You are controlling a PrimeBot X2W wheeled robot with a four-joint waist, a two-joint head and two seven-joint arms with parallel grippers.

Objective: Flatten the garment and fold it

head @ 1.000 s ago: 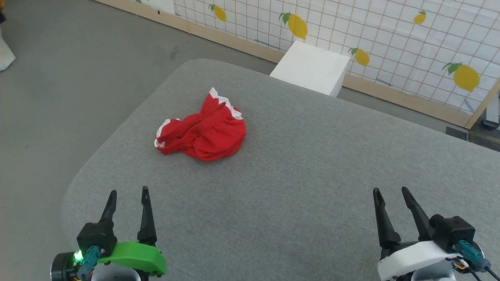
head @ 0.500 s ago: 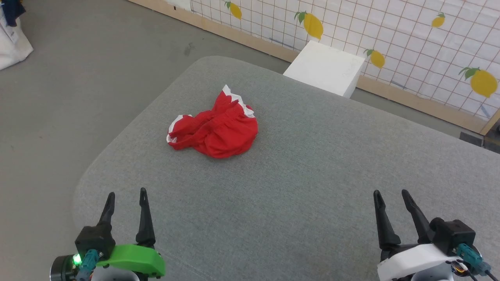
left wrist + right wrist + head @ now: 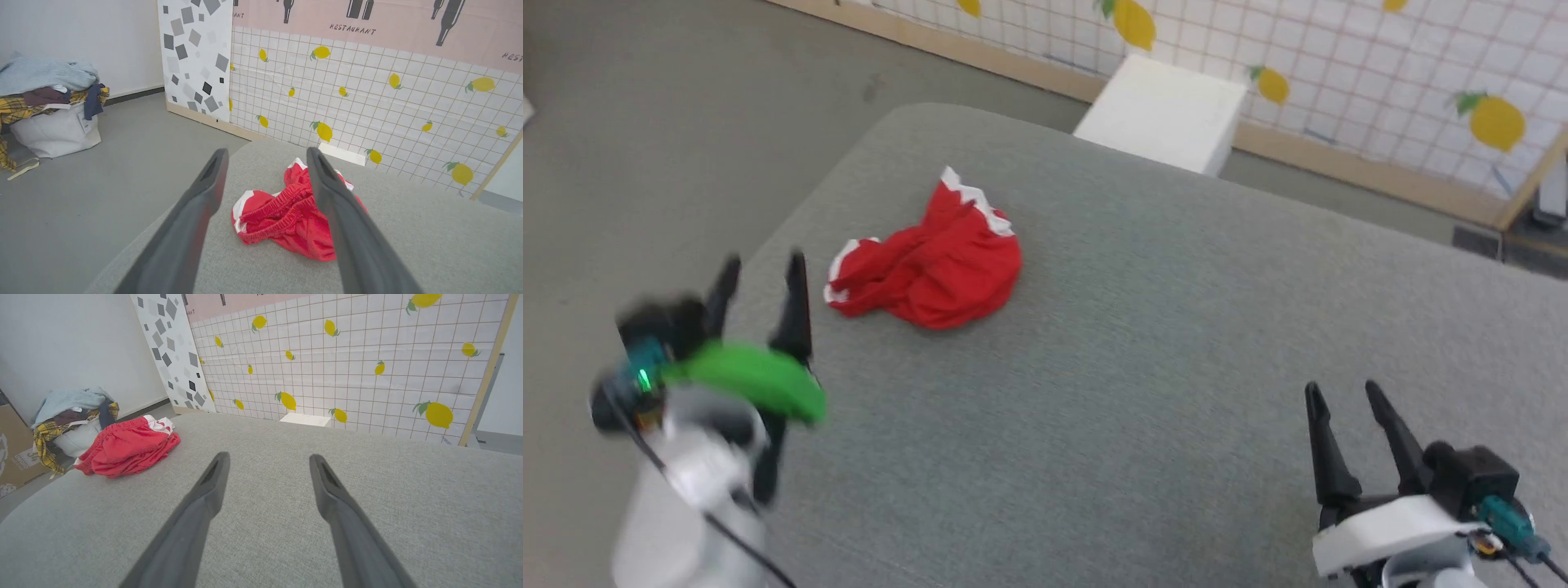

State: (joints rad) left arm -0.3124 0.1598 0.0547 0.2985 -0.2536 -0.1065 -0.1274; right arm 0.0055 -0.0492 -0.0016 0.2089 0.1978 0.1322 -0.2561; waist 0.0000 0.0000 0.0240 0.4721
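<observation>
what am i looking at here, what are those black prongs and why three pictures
It is a two-armed robot at a grey table. The black prongs are its grippers, each with two long fingers. The picture from above comes from a camera on its head. In it the left gripper, green-cased and blurred, is at the left, and the right gripper, white-cased, is at the lower right. The other two pictures come from cameras on the wrists, each looking out along that gripper's own fingers. On the table lie crumpled red shorts with white trim, which the robot is to flatten and fold. Both grippers are open and hold nothing. The left one is nearer the shorts but apart from them. Behind the table are a white box and a lemon-patterned wall.
</observation>
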